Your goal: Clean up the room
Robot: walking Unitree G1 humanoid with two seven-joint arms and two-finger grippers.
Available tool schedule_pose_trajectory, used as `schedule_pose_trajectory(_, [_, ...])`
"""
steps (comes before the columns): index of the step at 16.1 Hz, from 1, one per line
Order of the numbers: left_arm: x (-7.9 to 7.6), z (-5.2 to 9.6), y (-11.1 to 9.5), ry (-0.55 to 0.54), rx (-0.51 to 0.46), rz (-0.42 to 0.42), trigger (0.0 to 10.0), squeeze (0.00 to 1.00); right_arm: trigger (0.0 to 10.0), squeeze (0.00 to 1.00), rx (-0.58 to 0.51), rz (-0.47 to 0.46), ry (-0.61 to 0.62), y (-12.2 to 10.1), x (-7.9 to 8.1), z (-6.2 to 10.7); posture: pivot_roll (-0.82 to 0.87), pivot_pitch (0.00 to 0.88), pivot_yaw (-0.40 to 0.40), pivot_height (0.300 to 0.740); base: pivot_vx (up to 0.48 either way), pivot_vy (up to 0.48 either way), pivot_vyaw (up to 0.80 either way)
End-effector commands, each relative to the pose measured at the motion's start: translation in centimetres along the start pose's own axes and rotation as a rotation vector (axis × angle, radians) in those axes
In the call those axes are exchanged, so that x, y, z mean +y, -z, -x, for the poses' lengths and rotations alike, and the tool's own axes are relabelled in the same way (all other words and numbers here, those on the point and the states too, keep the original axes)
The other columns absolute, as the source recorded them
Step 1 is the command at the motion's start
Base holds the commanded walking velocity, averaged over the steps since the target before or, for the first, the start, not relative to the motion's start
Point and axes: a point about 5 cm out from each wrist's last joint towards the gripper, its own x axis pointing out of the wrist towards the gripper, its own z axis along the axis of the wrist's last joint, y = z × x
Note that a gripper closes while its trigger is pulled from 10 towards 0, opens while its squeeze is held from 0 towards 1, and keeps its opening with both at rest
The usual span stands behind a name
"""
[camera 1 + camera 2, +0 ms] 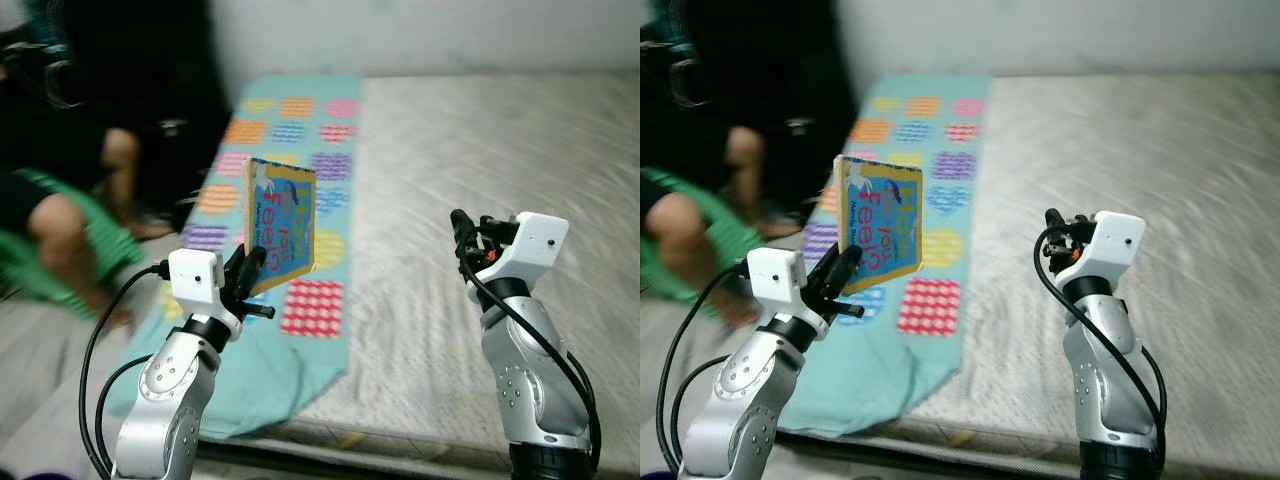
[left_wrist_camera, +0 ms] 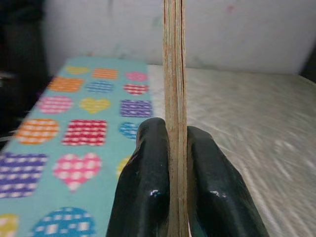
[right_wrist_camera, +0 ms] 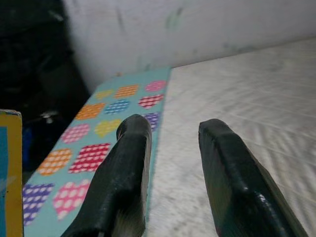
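A board book (image 1: pixel 281 222) with a yellow border and blue cover stands upright in the air over the bed's near left part. My left gripper (image 1: pixel 250 270) is shut on its lower edge; in the left wrist view the two black fingers (image 2: pixel 143 182) press the book's page edges (image 2: pixel 174 74) from both sides. My right gripper (image 1: pixel 463 235) is raised over the mattress to the right, its fingers (image 3: pixel 126 168) open with nothing between them.
A grey mattress (image 1: pixel 500 150) lies ahead, with a teal blanket (image 1: pixel 310 130) of coloured hearts and squares along its left side, hanging over the near edge. A person (image 1: pixel 60 220) in dark clothes sits at the far left beside the bed. A pale wall (image 1: pixel 420 35) stands behind.
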Motion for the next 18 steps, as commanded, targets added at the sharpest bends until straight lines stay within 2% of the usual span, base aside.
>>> schedule_pose_trajectory(1, [0.4, 0.1, -0.3, -0.013, -0.015, -0.030, 0.0, 0.00, 10.0, 0.00, -0.005, 0.008, -0.009, 0.1, 0.4, 0.2, -0.20, 0.000, 0.092, 0.740, 0.000, 0.000, -0.44])
schedule_pose_trajectory(6, [0.1, -0.3, 0.8, 0.002, 0.007, -0.053, 0.0, 0.00, 10.0, 0.00, -0.008, 0.023, 0.011, 0.3, 0.0, -0.3, -0.21, 0.000, 0.096, 0.740, 0.000, 0.000, -0.46])
schedule_pose_trajectory(7, [0.0, -0.7, 0.9, 0.007, 0.019, -0.065, 2.4, 0.00, 10.0, 0.00, -0.015, 0.031, 0.025, 0.4, -0.1, -0.4, -0.21, 0.000, 0.101, 0.740, 0.000, 0.000, -0.48])
schedule_pose_trajectory(9, [0.2, -1.3, 1.1, -0.009, 0.031, -0.079, 8.4, 0.00, 10.0, 0.00, -0.021, 0.057, 0.023, 0.7, -0.1, -0.5, -0.22, 0.000, 0.100, 0.740, 0.000, 0.000, 0.00])
schedule_pose_trajectory(11, [0.5, -1.7, 0.8, -0.038, 0.025, -0.116, 10.0, 0.00, 10.0, 0.00, -0.011, 0.060, 0.022, 0.9, -0.1, -0.4, -0.21, 0.000, 0.097, 0.740, 0.000, 0.000, 0.00])
schedule_pose_trajectory(13, [0.7, -1.9, 0.6, -0.068, 0.031, -0.180, 10.0, 0.00, 10.0, 0.00, -0.015, 0.080, 0.005, 0.9, 0.1, -0.5, -0.21, 0.000, 0.097, 0.740, 0.000, 0.000, 0.00])
schedule_pose_trajectory(16, [0.8, -1.6, 0.9, -0.050, 0.051, -0.174, 10.0, 0.00, 10.0, 0.00, -0.011, 0.097, -0.003, 1.0, -0.1, -0.7, -0.20, 0.000, 0.086, 0.740, 0.000, 0.000, 0.00])
schedule_pose_trajectory(18, [1.9, -0.5, 0.9, -0.074, 0.065, -0.159, 10.0, 0.00, 10.0, 0.00, 0.013, 0.069, 0.017, 1.1, -0.3, -0.7, -0.19, 0.000, 0.071, 0.740, 0.000, 0.000, 0.00])
